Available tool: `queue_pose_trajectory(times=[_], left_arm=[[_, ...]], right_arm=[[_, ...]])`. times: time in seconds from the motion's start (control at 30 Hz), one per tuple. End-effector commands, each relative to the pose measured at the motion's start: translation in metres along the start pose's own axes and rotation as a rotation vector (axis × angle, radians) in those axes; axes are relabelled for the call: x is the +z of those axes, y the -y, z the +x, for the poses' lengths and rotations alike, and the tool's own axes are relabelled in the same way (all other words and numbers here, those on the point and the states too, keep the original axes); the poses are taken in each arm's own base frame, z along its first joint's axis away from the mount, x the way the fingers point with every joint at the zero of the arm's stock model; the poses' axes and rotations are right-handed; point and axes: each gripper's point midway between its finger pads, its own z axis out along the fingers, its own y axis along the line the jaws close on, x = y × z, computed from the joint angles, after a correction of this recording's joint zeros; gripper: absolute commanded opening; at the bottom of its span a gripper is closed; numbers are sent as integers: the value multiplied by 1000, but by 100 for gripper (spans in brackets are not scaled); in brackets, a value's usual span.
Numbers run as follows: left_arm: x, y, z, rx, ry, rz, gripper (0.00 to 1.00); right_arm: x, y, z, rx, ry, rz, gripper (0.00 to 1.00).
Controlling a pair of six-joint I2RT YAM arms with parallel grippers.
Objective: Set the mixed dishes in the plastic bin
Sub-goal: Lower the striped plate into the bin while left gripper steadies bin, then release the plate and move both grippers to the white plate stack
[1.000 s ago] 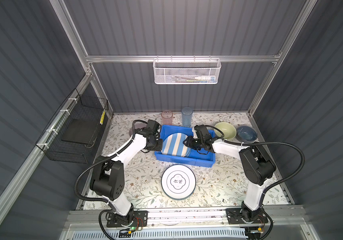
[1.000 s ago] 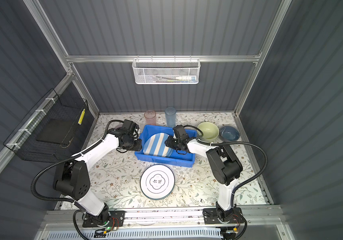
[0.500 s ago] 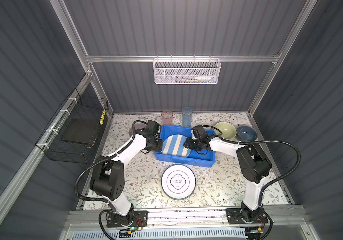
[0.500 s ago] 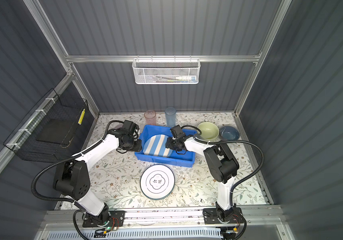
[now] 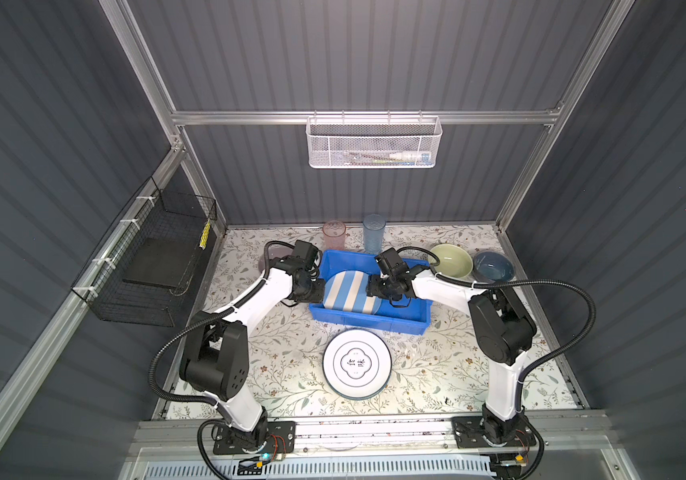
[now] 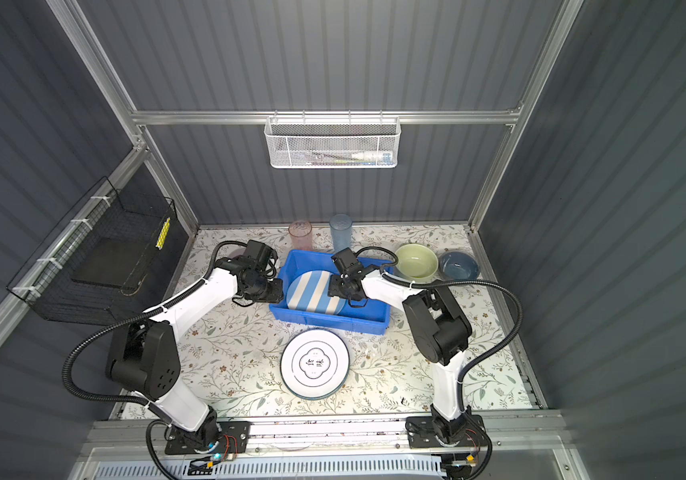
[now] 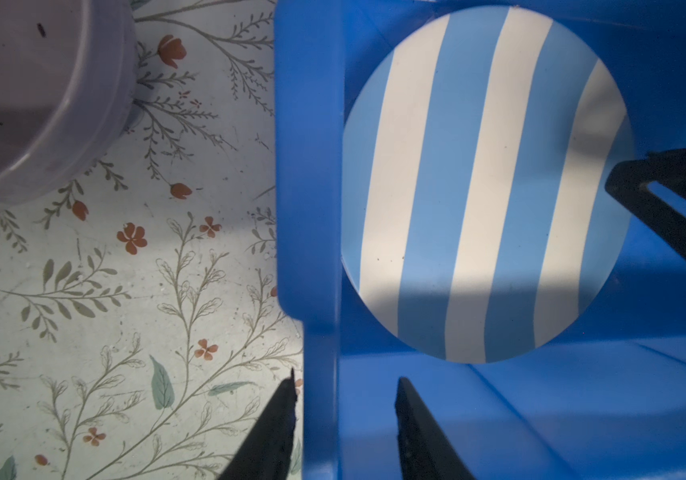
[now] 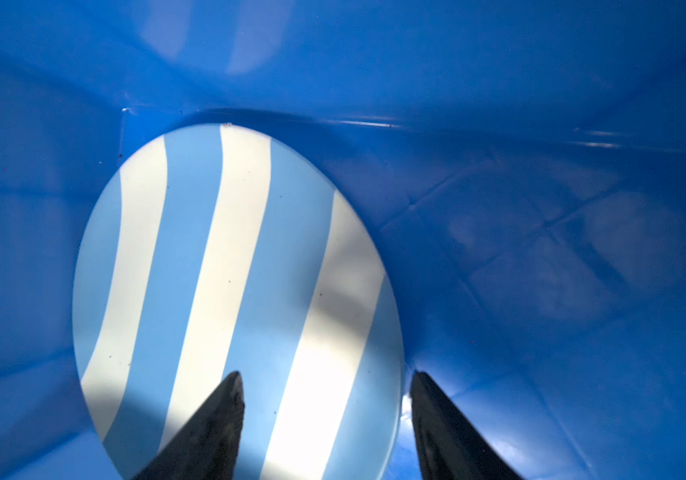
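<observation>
Placement of the striped plate [image 5: 351, 291] looks nearly done: it lies in the bin [image 5: 370, 322], at its left end, right claw [image 8: 326, 374] open and empty over its edge, left claw [image 7: 346, 376] astride the bin wall, grip unclear; next likely needs a clean lift clear.

plates [image 5: 352, 292] 2; bowls [image 5: 451, 260] 3; tumblers [image 5: 374, 233] 2; bin [image 5: 368, 322] 1; baskets [image 5: 373, 143] 2

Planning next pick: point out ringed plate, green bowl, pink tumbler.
Ringed plate [image 5: 357, 364]: a top view, centre emblem.
Green bowl [image 5: 452, 262]: a top view, inner floor.
Pink tumbler [image 5: 334, 237]: a top view, side wall.
</observation>
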Motion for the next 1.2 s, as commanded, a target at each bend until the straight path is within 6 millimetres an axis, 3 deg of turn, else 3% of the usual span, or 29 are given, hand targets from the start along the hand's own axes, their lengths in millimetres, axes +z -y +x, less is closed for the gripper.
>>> queue_pose_trajectory(times=[0.0, 0.27, 0.57, 0.77, 0.93, 1.07, 1.17], left_arm=[[-3, 0, 3, -11, -6, 17, 42], [-2, 1, 2, -12, -7, 24, 42], [-3, 6, 0, -10, -6, 46, 41], [-3, 8, 1, -7, -10, 59, 41], [-12, -3, 1, -19, 8, 16, 52], [-27, -8, 0, -25, 35, 0, 60], [-42, -1, 3, 1, 38, 36, 61]], right_arm=[[8, 8, 7, -32, -32, 64, 66], [19, 0, 11, -50, -59, 53, 69], [18, -32, 12, -33, -67, -114, 70], [15, -27, 12, -30, -67, -92, 71], [-8, -3, 3, -65, -21, 24, 74], [-38, 5, -1, -86, 12, 35, 76], [-68, 0, -2, -105, 36, -6, 77]])
